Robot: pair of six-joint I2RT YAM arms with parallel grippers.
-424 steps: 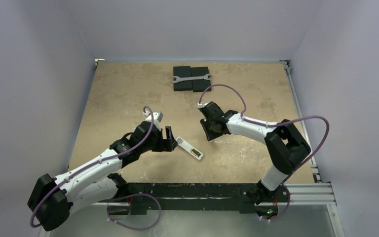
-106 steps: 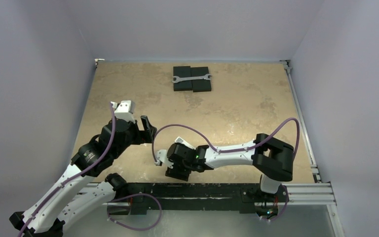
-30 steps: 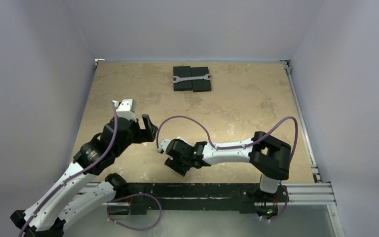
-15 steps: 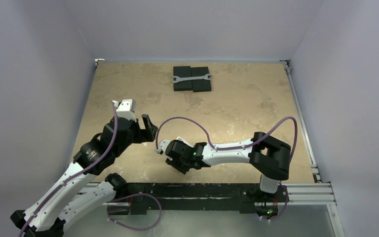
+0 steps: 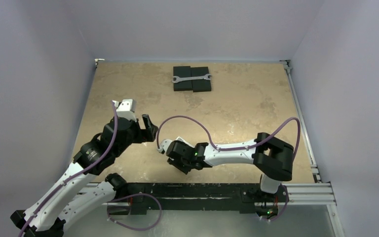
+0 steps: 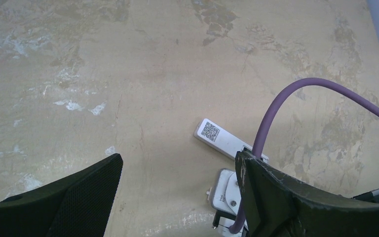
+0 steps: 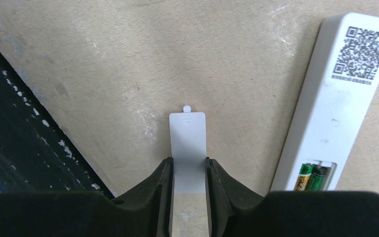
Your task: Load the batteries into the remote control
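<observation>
The remote control (image 7: 335, 108) lies face down on the tan table, its QR label up. Both batteries (image 7: 312, 176), one gold-yellowish and one dark green, sit side by side in its open compartment. Left of it, my right gripper (image 7: 188, 165) is shut on the long edges of a small plain white cover piece (image 7: 188, 143), whose tab points away from me. From above, the right gripper (image 5: 180, 159) hides most of the remote (image 5: 179, 139). My left gripper (image 5: 148, 127) hangs open just left of it, nothing between its fingers (image 6: 79, 192). In the left wrist view the remote (image 6: 219, 138) shows beyond them.
A silver wrench (image 5: 191, 78) rests on black blocks (image 5: 191, 86) at the back of the table. The table's dark near edge (image 7: 10, 148) runs close to the left of the cover piece. The right arm's purple cable (image 6: 296, 94) arcs over the remote.
My right gripper's jaws have come together onto the cover piece, and that arm shifted well across the table. The left arm has risen and moved a little across.
</observation>
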